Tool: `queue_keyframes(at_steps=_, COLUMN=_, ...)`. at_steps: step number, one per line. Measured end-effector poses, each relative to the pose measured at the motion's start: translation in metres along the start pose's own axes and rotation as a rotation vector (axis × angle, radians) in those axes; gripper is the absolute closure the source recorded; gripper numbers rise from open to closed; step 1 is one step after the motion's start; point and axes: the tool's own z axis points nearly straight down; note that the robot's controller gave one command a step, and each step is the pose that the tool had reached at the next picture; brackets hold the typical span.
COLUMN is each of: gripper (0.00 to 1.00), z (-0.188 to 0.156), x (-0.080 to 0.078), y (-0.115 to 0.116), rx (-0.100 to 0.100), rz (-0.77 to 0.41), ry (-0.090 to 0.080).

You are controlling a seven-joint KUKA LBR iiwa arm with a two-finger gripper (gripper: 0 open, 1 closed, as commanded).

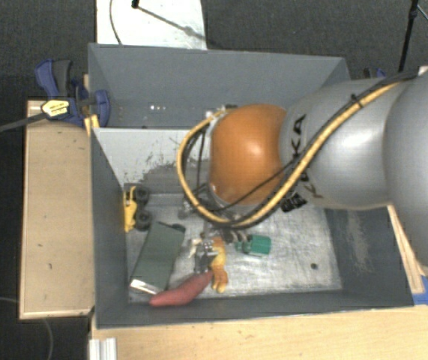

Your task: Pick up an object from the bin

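Bottom centre-left I see a red chili-shaped thing [178, 292], its tip by a small orange piece [219, 274]. The gripper [208, 250] is right over that orange piece; I can't tell if it's spread or pinching. Dark green flat pack [156, 255] on its left, green block [258, 244] on its right, yellow toy [130, 207] further up-left.

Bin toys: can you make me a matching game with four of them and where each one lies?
Things:
1. yellow toy truck
2. long red thing
3. small green block
4. dark green flat pad

Places:
A. lowest in the view, by the near wall of the bin
B. by the left wall
C. furthest right of the four
D. between the truck and the red thing

Pairs: 1-B, 2-A, 3-C, 4-D
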Motion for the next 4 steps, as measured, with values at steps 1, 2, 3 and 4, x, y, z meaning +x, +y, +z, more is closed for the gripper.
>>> queue_keyframes(at_steps=1, gripper=0.00, z=-0.009, x=-0.001, y=-0.013, rx=-0.002, rz=-0.162, ry=-0.003)
queue_keyframes(at_steps=2, gripper=0.00, z=0.034, x=-0.005, y=-0.024, rx=-0.002, rz=-0.113, ry=-0.005)
queue_keyframes(at_steps=3, gripper=1.00, z=0.066, x=-0.019, y=-0.054, rx=-0.007, rz=-0.107, ry=-0.008)
queue_keyframes(at_steps=4, gripper=1.00, z=0.066, x=-0.019, y=-0.054, rx=-0.007, rz=-0.107, ry=-0.008)
